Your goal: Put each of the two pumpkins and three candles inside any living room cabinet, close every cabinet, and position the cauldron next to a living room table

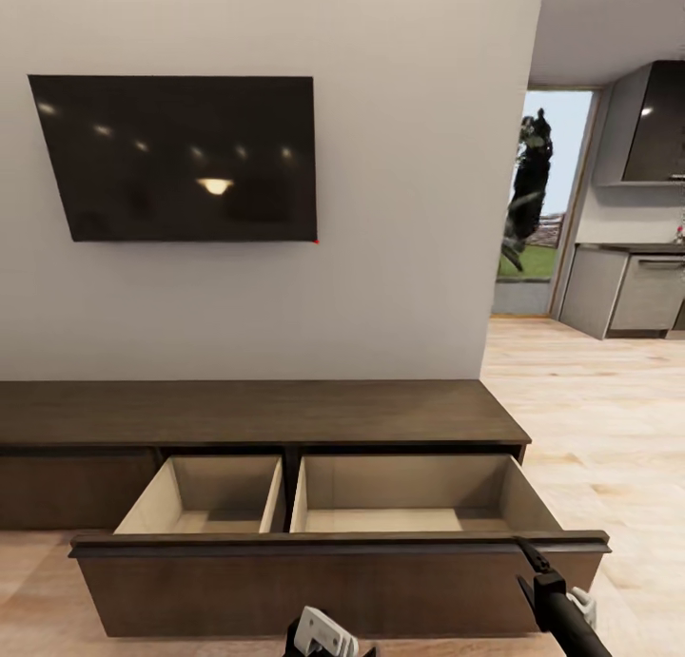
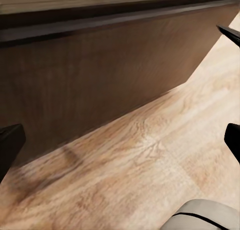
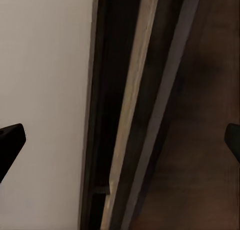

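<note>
Cabinet: we face the long low dark-brown wood cabinet (image 1: 257,412), its wide drawer (image 1: 333,581) pulled out, both pale compartments bare.
Progress: we judge nothing stored yet; pumpkins, candles and cauldron are out of sight, and closing remains.
Left gripper (image 2: 120,140): jaws spread, holding nothing, beside the drawer front over the plank floor.
Right gripper (image 3: 120,137): jaws spread, empty, at the drawer's front edge.
Surroundings: black wall-mounted television (image 1: 176,158) above; kitchen doorway to our right.
Obstacle: the protruding drawer blocks our path forward.

Home living rm: wall TV (image 1: 181,158), low cabinet (image 1: 257,412).
</note>
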